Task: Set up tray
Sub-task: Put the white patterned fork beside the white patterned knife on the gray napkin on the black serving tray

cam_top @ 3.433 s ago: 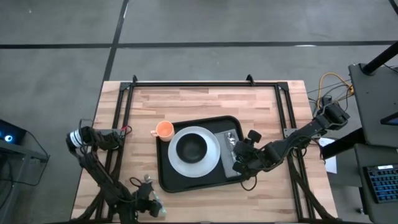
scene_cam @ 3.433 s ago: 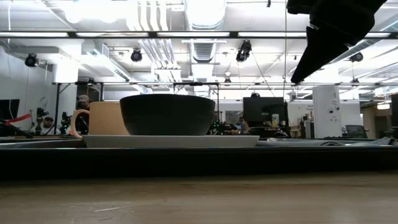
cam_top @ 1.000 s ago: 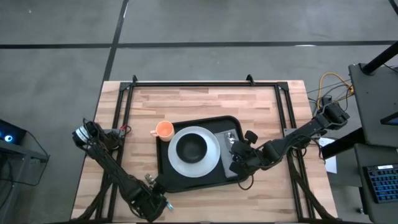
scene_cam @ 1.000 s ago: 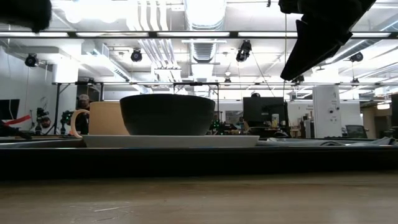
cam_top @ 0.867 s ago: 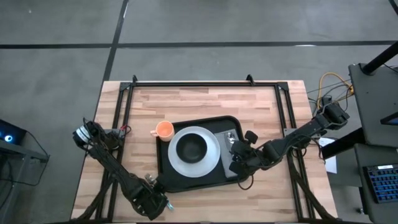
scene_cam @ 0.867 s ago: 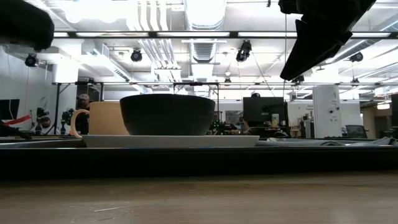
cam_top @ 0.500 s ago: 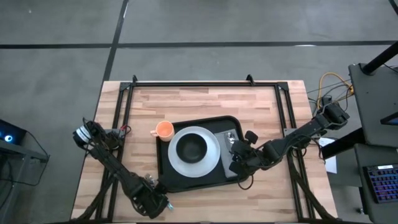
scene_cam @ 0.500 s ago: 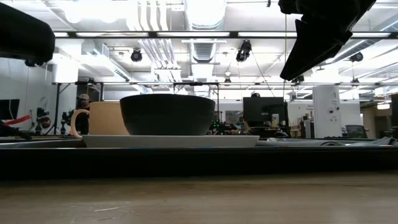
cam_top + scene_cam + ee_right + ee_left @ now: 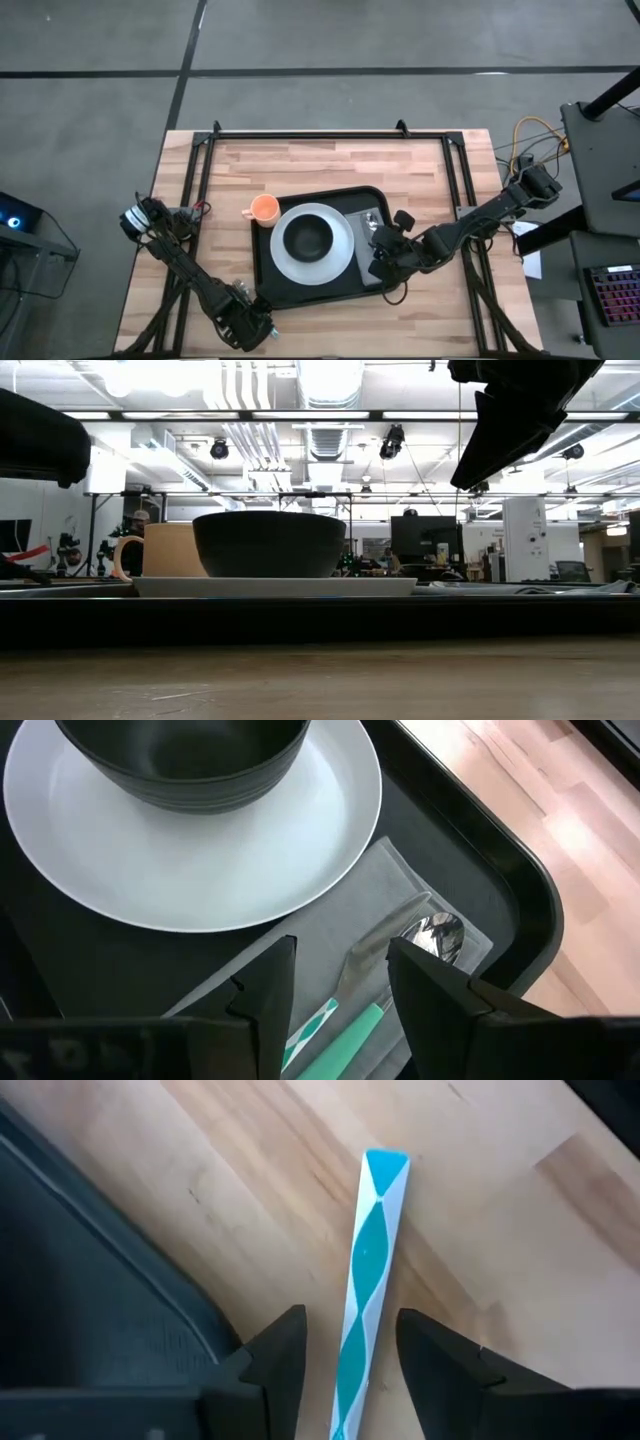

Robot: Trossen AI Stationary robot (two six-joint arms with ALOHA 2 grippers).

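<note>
The black tray (image 9: 268,290) lies mid-table. On it stand a white plate (image 9: 343,256) with a black bowl (image 9: 308,238), and a grey folded cloth (image 9: 372,224) along its right side. An orange cup (image 9: 264,209) sits at its far-left corner. On the cloth lie a spoon (image 9: 438,935) and teal-handled cutlery (image 9: 345,1025). My right gripper (image 9: 340,955) hovers open over the cloth. My left gripper (image 9: 245,325) is open at the tray's near-left corner (image 9: 90,1280). Its fingers stand on either side of a teal-and-white handle (image 9: 372,1250) lying on the wood, apart from it.
Black frame rails (image 9: 200,180) run along the table's left, right and far sides. Bare wood (image 9: 330,165) lies between the tray and the far rail. In the low view the bowl (image 9: 268,543), the cup (image 9: 165,550) and the tray's near rim (image 9: 320,620) fill the middle.
My left arm has turned over the table's near-left part, with its gripper staying by the tray's near-left corner. My right gripper has kept still over the cloth.
</note>
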